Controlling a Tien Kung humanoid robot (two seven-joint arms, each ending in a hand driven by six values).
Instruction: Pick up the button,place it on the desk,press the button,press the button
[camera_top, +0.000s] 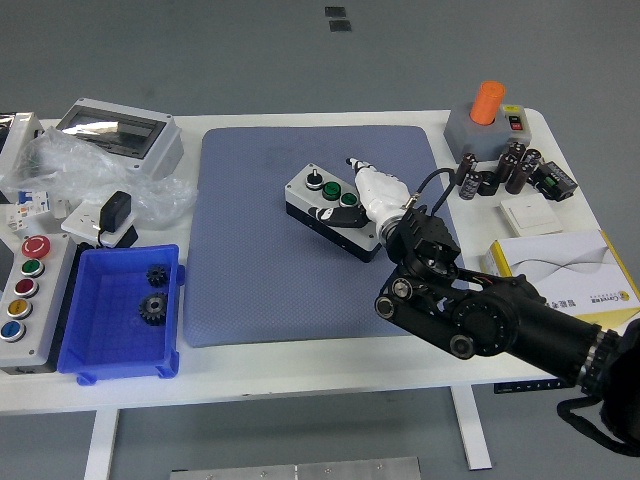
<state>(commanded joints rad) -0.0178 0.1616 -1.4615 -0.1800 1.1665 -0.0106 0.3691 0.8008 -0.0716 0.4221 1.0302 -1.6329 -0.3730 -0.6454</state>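
A grey button box (330, 210) with a black base lies tilted on the blue-grey mat (250, 260), near the mat's middle. Its top carries a black knob and two green buttons. My right hand (366, 190) comes in from the lower right on a black arm, its white fingers (377, 185) lying along the box's right side, with one dark fingertip just in front of the green button nearest it. The fingers are extended, not wrapped around the box. The left arm is out of view.
A blue bin (90, 345) with two black gears sits at the front left, beside a panel of coloured buttons (25, 295). Plastic bags and an enclosure (120, 135) lie back left. An orange cylinder, capacitors (505, 170) and a booklet (565, 270) occupy the right.
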